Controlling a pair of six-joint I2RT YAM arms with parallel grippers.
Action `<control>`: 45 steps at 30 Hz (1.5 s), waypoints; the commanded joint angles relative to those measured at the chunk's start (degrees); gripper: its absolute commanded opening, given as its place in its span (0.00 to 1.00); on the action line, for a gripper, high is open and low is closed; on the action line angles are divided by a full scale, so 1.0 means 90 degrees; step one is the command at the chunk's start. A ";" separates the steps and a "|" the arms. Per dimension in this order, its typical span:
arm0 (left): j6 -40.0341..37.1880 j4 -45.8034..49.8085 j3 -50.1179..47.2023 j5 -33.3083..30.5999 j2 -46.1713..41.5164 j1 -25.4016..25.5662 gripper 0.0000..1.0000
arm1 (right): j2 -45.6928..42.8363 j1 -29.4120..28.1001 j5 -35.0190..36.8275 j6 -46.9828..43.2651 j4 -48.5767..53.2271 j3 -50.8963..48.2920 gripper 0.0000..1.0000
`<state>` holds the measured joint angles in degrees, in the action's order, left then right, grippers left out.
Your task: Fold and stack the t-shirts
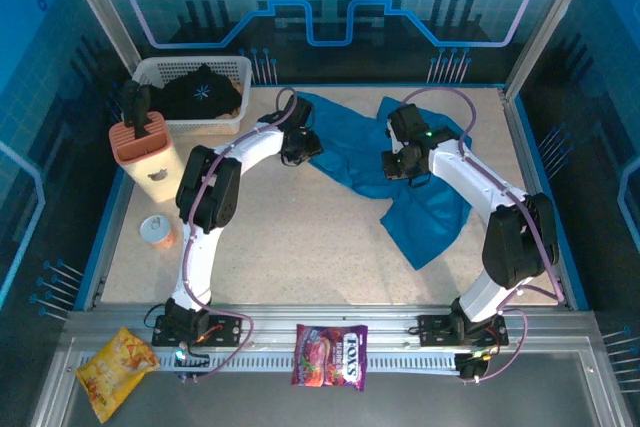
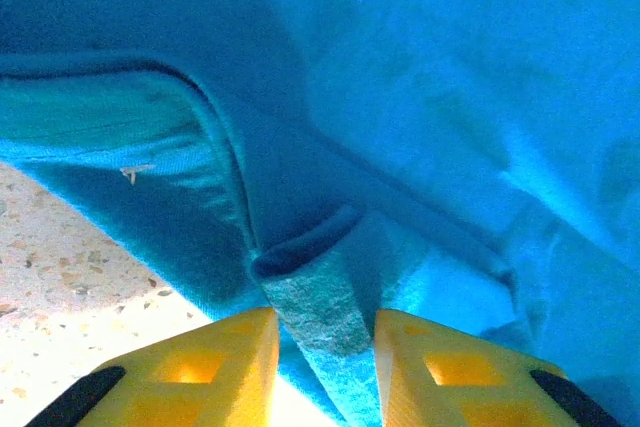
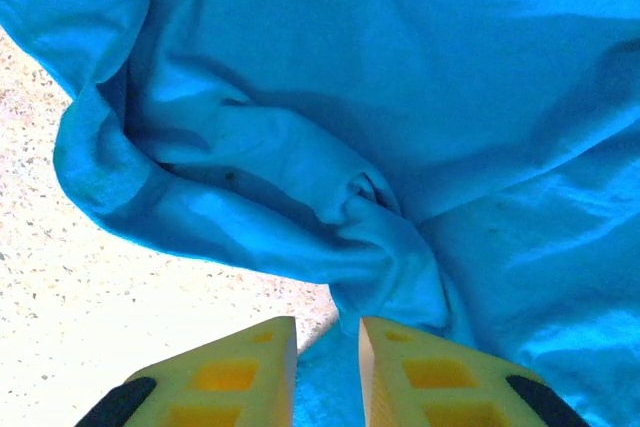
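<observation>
The crumpled teal-blue cloth t-shirt lies on the speckled beige table, its long axis running from far centre toward the near right. My left gripper is still open around a folded hem at the shirt's far-left end. My right gripper is still open above a bunched ridge near its middle, and the loose bulk trails on the right arm's side. I can't make out collar or sleeves among the rumples. The black starburst-print t-shirt sits in the white plastic basket.
</observation>
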<state>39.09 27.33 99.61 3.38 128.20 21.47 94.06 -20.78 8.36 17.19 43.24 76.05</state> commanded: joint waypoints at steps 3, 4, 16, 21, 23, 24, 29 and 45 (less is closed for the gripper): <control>0.0017 0.0020 0.0235 -0.0092 0.0158 -0.0071 0.28 | -0.0268 0.0067 -0.0060 0.0069 0.0088 0.0046 0.24; 0.0017 0.0010 0.0234 -0.0107 0.0159 -0.0072 0.28 | -0.0280 0.0068 -0.0059 0.0072 0.0102 0.0056 0.24; 0.0036 -0.0037 0.0248 -0.0092 0.0072 -0.0072 0.22 | -0.0345 0.0062 -0.0037 0.0082 0.0137 0.0055 0.22; 0.0001 -0.0019 0.0239 -0.0120 -0.0013 -0.0071 0.22 | -0.0334 0.0062 -0.0064 0.0072 0.0146 0.0048 0.23; 0.0002 -0.0046 0.0211 -0.0121 -0.0032 -0.0067 0.21 | -0.0334 0.0062 -0.0060 0.0072 0.0137 0.0046 0.22; 0.0002 -0.0063 0.0197 -0.0121 -0.0040 -0.0071 0.20 | -0.0327 0.0067 -0.0060 0.0073 0.0137 0.0045 0.22; 0.0033 -0.0146 0.0153 -0.0085 -0.0072 -0.0062 0.11 | -0.0297 0.0063 -0.0079 0.0080 0.0137 0.0055 0.21; -0.0109 -0.0149 -0.0499 -0.0171 -0.1538 0.0175 0.00 | -0.0250 0.0053 -0.0176 0.0087 0.0122 0.0056 0.20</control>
<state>38.96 26.39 96.68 2.83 121.51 22.02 92.47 -20.78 7.92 17.19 43.48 76.05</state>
